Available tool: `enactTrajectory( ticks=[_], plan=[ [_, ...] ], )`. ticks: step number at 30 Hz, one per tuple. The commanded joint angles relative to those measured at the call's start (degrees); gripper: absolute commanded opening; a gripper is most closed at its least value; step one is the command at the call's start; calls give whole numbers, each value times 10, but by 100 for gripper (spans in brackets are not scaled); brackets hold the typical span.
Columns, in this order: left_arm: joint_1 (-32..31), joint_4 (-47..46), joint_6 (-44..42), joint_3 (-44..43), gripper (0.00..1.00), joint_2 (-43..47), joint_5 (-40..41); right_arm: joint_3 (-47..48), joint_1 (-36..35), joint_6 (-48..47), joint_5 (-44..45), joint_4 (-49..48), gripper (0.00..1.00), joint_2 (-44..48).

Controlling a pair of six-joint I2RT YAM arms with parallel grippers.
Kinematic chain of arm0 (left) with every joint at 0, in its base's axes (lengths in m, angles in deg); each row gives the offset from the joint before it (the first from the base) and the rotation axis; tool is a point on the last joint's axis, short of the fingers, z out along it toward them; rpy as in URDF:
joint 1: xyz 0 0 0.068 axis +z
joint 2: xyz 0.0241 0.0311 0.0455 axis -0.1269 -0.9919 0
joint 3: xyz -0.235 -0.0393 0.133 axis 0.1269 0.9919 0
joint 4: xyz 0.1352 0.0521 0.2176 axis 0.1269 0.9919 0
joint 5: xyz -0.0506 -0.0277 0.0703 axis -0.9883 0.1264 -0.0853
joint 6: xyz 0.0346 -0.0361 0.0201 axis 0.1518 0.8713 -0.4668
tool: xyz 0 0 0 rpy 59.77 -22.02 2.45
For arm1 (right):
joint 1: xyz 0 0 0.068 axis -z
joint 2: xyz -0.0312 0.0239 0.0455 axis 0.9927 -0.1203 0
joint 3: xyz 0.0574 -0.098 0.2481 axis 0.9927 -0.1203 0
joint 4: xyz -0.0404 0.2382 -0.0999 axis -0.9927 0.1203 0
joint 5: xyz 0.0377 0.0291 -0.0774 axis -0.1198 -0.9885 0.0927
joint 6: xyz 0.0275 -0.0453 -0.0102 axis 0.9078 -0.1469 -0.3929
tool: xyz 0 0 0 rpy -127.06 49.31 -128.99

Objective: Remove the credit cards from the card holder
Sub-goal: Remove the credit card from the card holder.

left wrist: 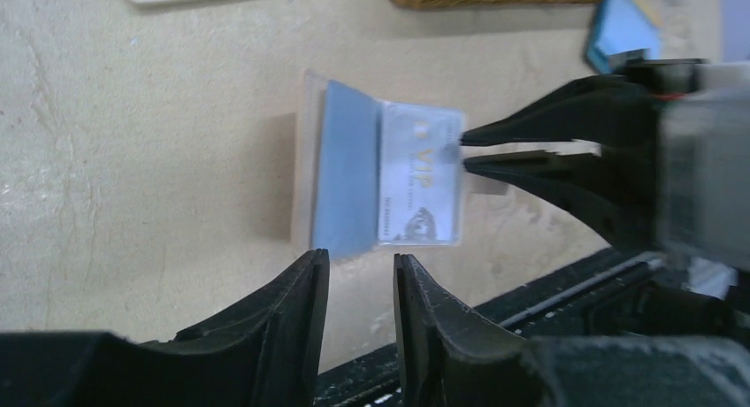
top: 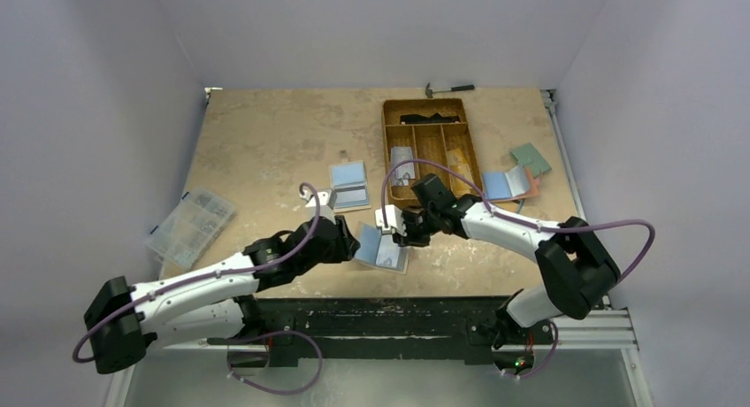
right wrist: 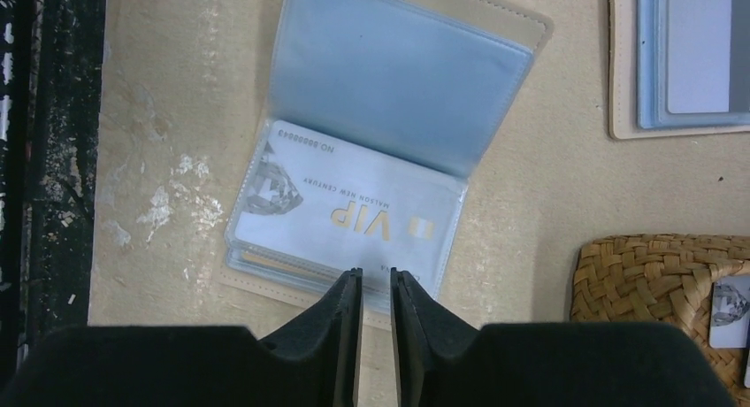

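The holder (top: 382, 248) lies open by the table's (top: 265, 142) near edge, between my grippers, with a VIP card (right wrist: 354, 208) in its right sleeve. My right gripper (right wrist: 376, 287) has its jaws almost together at the card's edge; whether they pinch it, I cannot tell. My left gripper (left wrist: 361, 274), jaws apart and empty, hovers just left of the holder. I should pin the holder with the left, then draw the card straight out to the right, flat.

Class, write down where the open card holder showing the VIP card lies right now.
In the top view, the card holder lies open near the table's front edge, between the left pincer and the right pincer.
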State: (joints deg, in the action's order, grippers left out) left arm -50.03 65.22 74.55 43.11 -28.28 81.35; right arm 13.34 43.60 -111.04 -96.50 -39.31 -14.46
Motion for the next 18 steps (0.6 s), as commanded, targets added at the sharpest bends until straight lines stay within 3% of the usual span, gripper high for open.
enactTrajectory(
  ticks=[1,4,6,10,18],
  plan=[
    [3,-1,-44,3,37,82,-25,35,-2,22,-27,11,25,-5],
    [3,-70,-52,24,37,120,-75,47,-2,37,-47,18,22,-10],
    [4,-145,-46,42,31,123,-112,54,-1,51,-71,19,20,-16],
    [3,-255,-32,66,15,73,-147,67,7,85,-105,26,14,-27],
    [4,-387,-29,84,10,-51,-140,73,14,126,-120,25,3,-46]
  ],
)
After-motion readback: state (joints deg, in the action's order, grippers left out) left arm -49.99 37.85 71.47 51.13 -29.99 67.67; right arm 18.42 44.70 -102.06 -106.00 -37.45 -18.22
